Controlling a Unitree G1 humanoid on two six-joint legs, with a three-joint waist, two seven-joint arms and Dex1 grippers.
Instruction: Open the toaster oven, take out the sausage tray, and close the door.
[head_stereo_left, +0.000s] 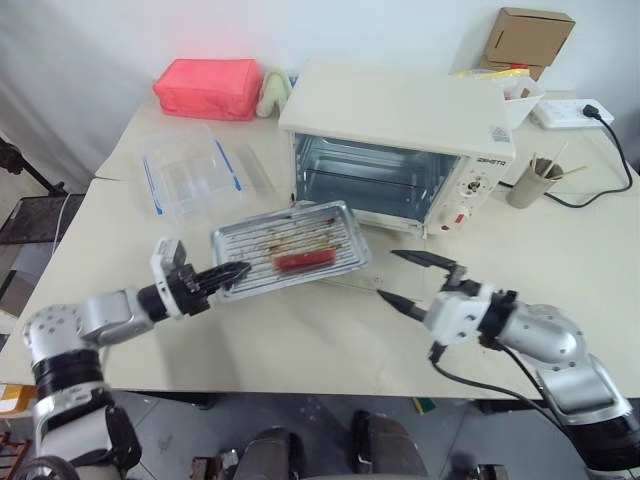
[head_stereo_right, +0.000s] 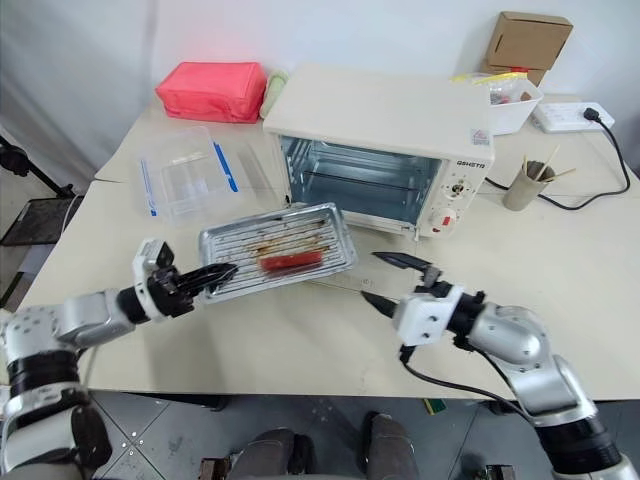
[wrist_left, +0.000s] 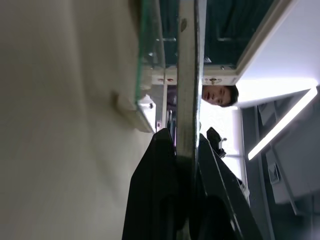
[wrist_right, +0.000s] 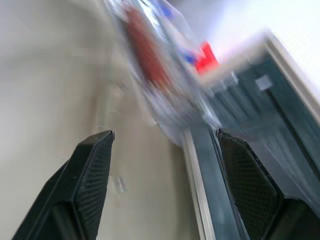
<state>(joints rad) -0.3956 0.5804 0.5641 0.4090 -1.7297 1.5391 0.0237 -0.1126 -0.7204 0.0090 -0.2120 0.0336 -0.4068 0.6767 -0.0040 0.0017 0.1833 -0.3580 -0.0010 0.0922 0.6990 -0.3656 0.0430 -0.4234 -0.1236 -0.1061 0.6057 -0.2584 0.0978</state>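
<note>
Left end effector (head_stereo_left: 232, 273) clamped on near-left edge of sausage tray (head_stereo_left: 292, 247), out before open toaster oven (head_stereo_left: 400, 145); right end effector (head_stereo_left: 412, 279) spread apart, empty, beside tray

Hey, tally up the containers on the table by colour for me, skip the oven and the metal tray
Pink: 1, the pink box
Clear: 1, the clear plastic container
Brown: 1, the cardboard box
White: 1, the white bin
Grey-beige: 1, the cup of sticks
Total: 5
</note>
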